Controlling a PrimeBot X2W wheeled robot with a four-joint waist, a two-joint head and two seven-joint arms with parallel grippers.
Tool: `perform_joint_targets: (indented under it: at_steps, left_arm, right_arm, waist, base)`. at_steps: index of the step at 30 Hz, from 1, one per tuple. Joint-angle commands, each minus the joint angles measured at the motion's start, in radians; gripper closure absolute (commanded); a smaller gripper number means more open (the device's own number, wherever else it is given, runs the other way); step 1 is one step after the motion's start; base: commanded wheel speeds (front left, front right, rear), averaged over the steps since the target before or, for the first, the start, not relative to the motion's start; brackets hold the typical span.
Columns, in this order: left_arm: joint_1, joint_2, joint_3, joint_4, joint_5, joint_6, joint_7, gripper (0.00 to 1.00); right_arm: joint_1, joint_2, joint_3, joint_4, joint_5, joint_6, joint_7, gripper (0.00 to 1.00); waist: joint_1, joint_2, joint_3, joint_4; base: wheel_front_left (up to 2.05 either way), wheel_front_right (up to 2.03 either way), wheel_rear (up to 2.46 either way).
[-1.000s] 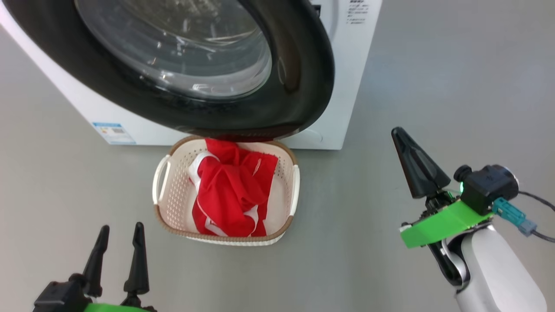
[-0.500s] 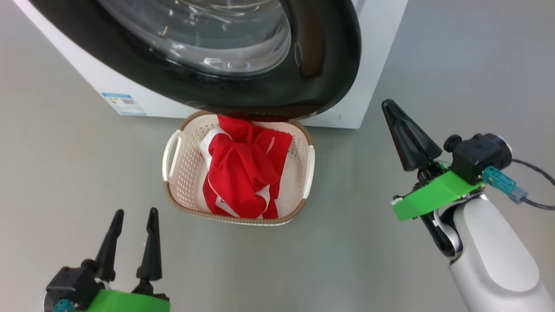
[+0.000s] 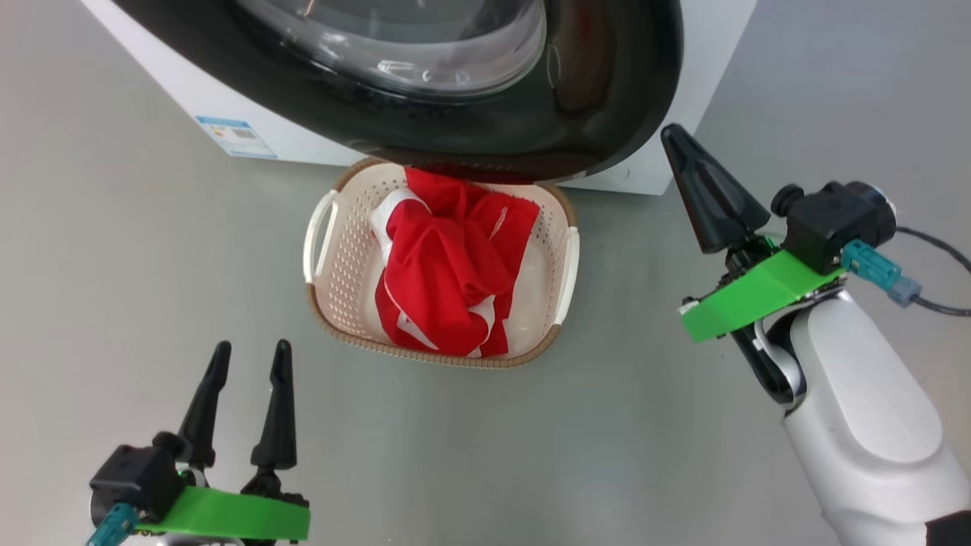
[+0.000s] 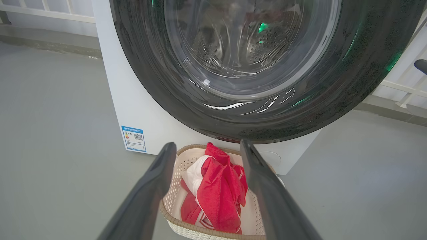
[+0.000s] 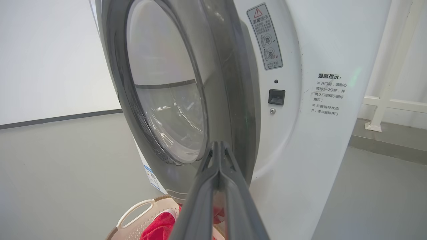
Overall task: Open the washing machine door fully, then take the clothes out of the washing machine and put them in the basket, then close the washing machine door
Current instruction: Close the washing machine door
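The washing machine (image 3: 227,114) stands at the top of the head view, white, with a blue sticker. Its door (image 3: 607,91), black-rimmed with a glass bowl, stands slightly off the machine front (image 5: 300,140) in the right wrist view. Below the door, the basket (image 3: 334,265) sits on the floor with the red and white clothes (image 3: 447,273) in it. My right gripper (image 3: 669,133) is shut with nothing in it, its tip just beside the door's right rim (image 5: 233,110). My left gripper (image 3: 252,345) stands open and holds nothing, in front of the basket (image 4: 175,200) and left of it.
Grey floor (image 3: 114,265) lies all round the basket and the machine. A white railing (image 4: 400,96) runs behind the machine on the right. A black cable (image 3: 941,303) trails from my right wrist.
The head camera has shifted, so everything sits higher and further right in the picture. Against the scene, my shut right gripper has come left and up, closer to the door's right rim.
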Motion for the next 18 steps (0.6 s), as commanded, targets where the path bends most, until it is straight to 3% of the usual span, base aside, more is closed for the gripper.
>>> perform_joint_targets:
  at_steps: [1,18]
  left_arm:
    - [-0.027,0.013,0.025,-0.026,-0.005,-0.003,-0.008,0.00]
    - [-0.064,0.013,0.003,-0.043,-0.015,-0.003,-0.008,0.00]
  right_arm:
    - [-0.020,0.011,0.019,-0.017,0.008,0.002,-0.005,1.00]
    - [-0.135,0.014,-0.015,0.030,0.007,0.002,-0.005,1.00]
  waist:
    - [0.0000,0.0000,0.014,0.010]
    - [0.0000,0.0000,0.072,0.044]
  base:
    - [0.00,0.00,0.00]
    - [0.00,0.00,0.00]
